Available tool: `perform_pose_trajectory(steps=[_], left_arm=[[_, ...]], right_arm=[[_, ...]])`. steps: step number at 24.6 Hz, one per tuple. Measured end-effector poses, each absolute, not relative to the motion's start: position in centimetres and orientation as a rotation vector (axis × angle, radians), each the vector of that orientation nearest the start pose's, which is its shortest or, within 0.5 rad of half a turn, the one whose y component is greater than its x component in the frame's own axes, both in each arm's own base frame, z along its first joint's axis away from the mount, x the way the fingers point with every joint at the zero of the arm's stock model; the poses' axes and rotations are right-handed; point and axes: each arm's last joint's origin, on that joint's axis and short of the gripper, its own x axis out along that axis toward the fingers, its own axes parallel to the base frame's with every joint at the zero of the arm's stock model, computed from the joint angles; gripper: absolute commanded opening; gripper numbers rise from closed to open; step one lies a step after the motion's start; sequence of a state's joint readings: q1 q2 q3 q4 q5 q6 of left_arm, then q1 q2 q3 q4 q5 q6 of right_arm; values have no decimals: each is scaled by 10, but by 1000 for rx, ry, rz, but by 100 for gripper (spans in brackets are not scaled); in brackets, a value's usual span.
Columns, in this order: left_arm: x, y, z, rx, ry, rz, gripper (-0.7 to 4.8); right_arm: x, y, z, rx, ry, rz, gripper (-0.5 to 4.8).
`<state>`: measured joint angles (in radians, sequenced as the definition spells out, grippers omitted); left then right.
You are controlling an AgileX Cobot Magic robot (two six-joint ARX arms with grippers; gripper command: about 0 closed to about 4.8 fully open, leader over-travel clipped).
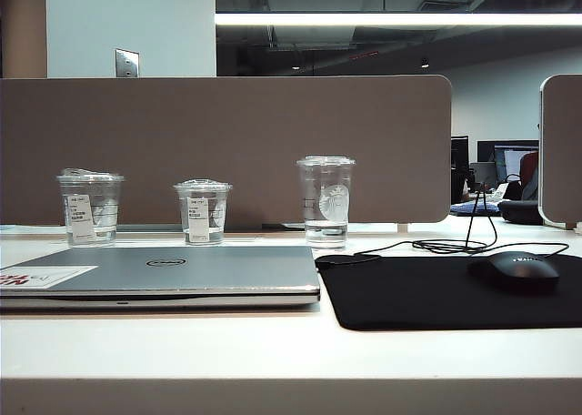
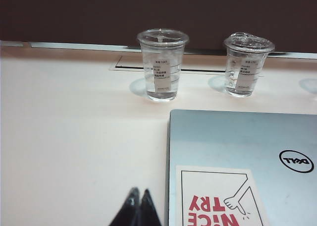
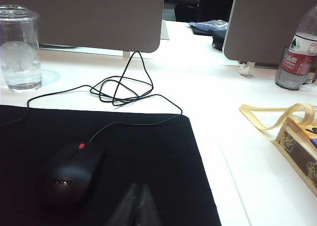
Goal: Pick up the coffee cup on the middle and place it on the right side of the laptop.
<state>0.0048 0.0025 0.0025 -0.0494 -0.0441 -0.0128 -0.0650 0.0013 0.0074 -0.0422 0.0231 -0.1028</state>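
On a white worktop point(image 1: 273, 342), three clear lidded cups stand in a row before a brown partition point(image 1: 227, 142): a lumpy-lidded cup point(image 1: 89, 207) at left, the coffee cup point(image 1: 203, 212) with a white label in the middle, and a taller logo cup point(image 1: 326, 200) right of centre. In front of them, at lower left, lies the closed silver Dell laptop point(image 1: 182, 274), with a black mouse pad point(image 1: 427, 292) and mouse point(image 1: 514, 271) at lower right. The left tool point(image 2: 138, 208) hangs above the worktop beside the laptop's edge with jaws pressed together, and the right tool point(image 3: 138, 203) is over the mouse pad, tips meeting, both holding nothing.
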Motion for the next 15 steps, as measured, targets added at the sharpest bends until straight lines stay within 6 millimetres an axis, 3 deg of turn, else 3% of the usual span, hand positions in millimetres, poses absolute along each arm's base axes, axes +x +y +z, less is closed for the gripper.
perform_pose_trajectory(steps=[15], left_arm=[[97,2,161,-16,51,49,-5]], right_arm=[[97,-7,165,-51,5,-88,-6]])
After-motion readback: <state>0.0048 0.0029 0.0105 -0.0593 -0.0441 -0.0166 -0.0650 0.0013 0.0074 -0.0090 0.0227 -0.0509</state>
